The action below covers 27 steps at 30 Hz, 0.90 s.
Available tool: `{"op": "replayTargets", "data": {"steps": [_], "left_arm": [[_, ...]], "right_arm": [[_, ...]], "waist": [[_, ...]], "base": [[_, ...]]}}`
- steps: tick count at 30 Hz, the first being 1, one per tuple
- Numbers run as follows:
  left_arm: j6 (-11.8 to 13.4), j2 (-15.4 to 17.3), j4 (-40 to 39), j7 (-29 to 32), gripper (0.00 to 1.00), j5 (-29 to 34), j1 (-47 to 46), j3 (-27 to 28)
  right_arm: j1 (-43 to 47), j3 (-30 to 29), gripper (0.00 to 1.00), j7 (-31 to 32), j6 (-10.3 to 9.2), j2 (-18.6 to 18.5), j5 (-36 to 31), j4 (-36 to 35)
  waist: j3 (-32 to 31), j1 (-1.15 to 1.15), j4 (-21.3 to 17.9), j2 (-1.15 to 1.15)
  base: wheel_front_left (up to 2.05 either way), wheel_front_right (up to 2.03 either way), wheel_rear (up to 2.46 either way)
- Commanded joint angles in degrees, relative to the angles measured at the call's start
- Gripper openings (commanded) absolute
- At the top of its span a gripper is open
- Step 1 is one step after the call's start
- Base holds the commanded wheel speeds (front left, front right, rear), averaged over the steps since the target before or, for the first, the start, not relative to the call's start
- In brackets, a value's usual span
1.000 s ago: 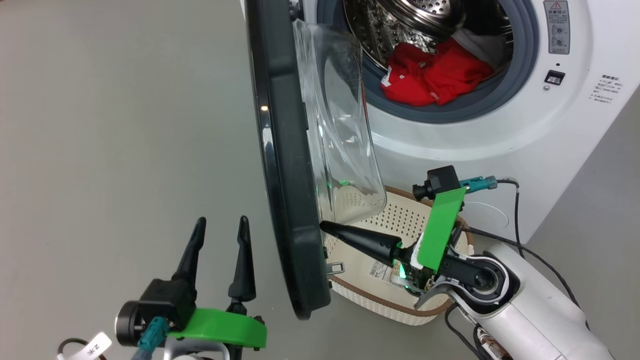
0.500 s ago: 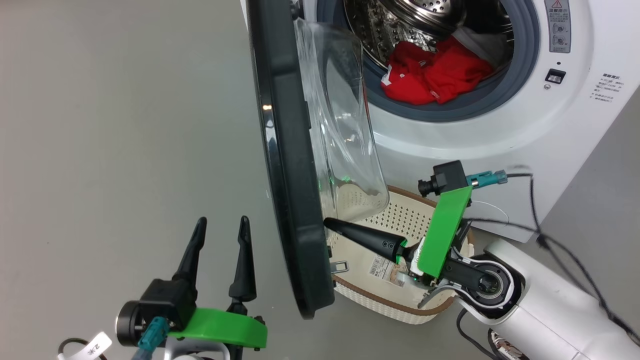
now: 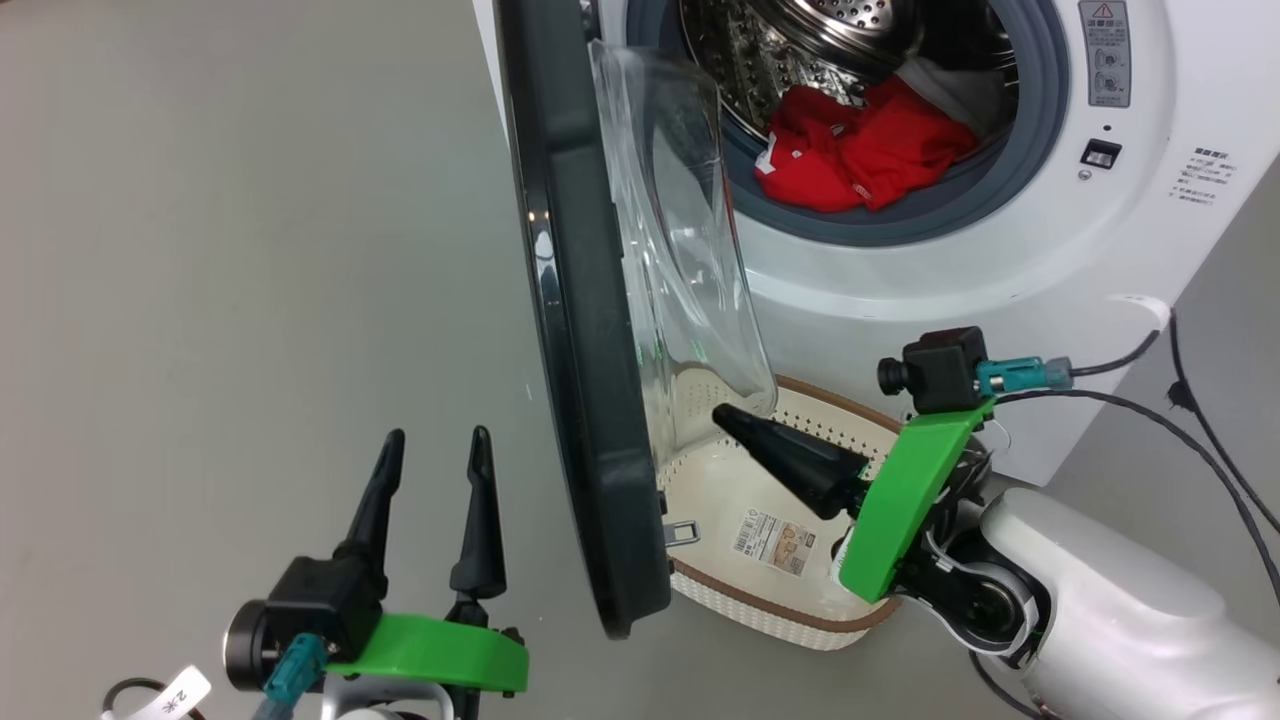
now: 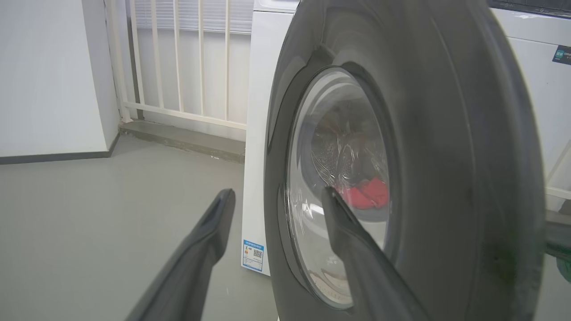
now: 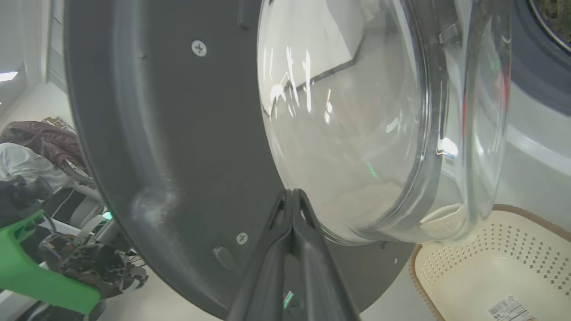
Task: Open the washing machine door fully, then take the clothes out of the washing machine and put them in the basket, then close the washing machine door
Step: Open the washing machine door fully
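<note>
Right pincer (image 3: pixel 722 412), clenched empty, has shifted along the washing machine door (image 3: pixel 580 350) toward its glass bowl

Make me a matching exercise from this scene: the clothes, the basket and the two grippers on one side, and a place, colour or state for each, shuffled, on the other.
1. clothes
2. basket
3. left gripper
4. right gripper

A. fingers shut together
B. inside the washing machine
C. fingers spread open
D. cream-white with a brown rim

Pairs: 1-B, 2-D, 3-C, 4-A
</note>
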Motion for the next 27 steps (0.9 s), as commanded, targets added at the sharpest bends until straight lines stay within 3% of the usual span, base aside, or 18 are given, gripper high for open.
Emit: {"op": "replayTargets", "data": {"steps": [1, 8, 9, 14, 21, 27], "left_arm": [[0.08, 0.81, -1.94, -0.29, 1.00, 0.24, 0.15, 2.06], [0.21, 0.81, -2.92, -0.29, 1.00, 0.54, 1.08, 2.29], [0.21, 0.81, -2.92, -0.29, 1.00, 0.54, 1.08, 2.29], [0.20, 0.81, -3.46, -0.29, 1.00, 0.70, 1.55, 2.44], [0.24, 0.81, -3.89, -0.29, 1.00, 0.81, 1.85, 2.18], [0.30, 0.81, -4.41, -0.29, 1.00, 1.09, 2.29, 2.24]], "right_arm": [[1.10, -0.97, 1.00, -2.00, 0.43, -0.06, -4.33, 0.02], [5.48, -9.45, 1.00, -8.45, 0.43, 3.25, -22.99, 5.39], [5.48, -9.45, 1.00, -8.45, 0.43, 3.25, -22.99, 5.39], [10.81, -20.95, 1.00, -12.38, 0.43, 8.78, -38.00, 6.76], [20.06, -34.87, 1.00, -13.15, 0.43, 16.56, -57.76, 0.40], [26.52, -42.13, 1.00, -13.02, 0.43, 18.81, -67.58, -5.93]], "waist": [[0.05, 0.00, -0.20, 0.00], [0.27, 0.00, -0.76, 0.00], [0.27, 0.00, -0.76, 0.00], [0.16, 0.00, -0.96, 0.00], [-0.07, 0.00, -0.69, 0.00], [-0.36, 0.00, -0.67, 0.00]], "base": [[0.00, 0.00, 0.00], [0.00, 0.00, 0.00], [0.00, 0.00, 0.00], [0.00, 0.00, 0.00], [0.00, 0.00, 0.00], [0.00, 0.00, 0.00]]}}
